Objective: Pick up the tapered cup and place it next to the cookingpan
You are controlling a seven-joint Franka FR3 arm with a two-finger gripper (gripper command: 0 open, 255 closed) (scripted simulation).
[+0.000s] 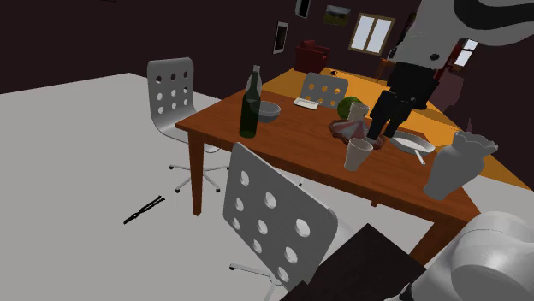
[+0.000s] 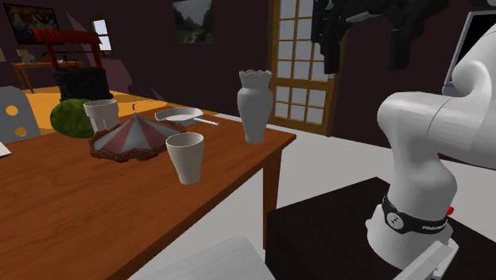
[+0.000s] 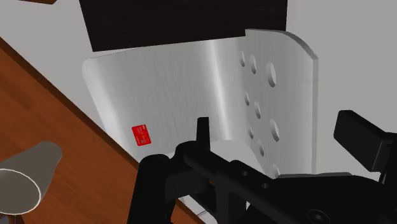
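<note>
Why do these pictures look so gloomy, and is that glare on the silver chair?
Shoulder view: dark walls, an evenly pale floor, no shadow showing under the table. Second exterior view: the glazed door glows against dim walls; the cup looks dull grey. Wrist view: a soft bright streak down the chair, sheen rather than harsh glare.

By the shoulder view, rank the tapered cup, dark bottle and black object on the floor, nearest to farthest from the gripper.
1. Tapered cup, on the table by the gripper.
2. Dark bottle, at the table's corner toward the view's left.
3. Black object, on the floor beyond that corner.
</note>
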